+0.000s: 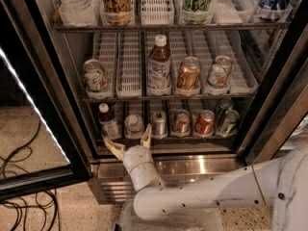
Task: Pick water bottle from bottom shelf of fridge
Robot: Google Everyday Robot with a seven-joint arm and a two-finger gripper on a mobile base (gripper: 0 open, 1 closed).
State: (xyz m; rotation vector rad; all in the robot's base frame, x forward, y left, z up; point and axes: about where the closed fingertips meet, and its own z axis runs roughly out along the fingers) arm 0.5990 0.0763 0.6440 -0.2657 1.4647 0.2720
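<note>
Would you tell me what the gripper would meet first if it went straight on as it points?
Probably the water bottle, which stands right ahead of the open gripper at the bottom shelf; depth is unclear, so the shelf's front rail may come first.

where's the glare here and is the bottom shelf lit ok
Camera view: glare sits on the shiny stainless steel louvred base; a bright white light strip lines the edge of the black-framed glass door; the dark bottom shelf is dim, though the small clear white-capped water bottle shows; the cream gripper, jaws open, sits just in front of it.
</note>
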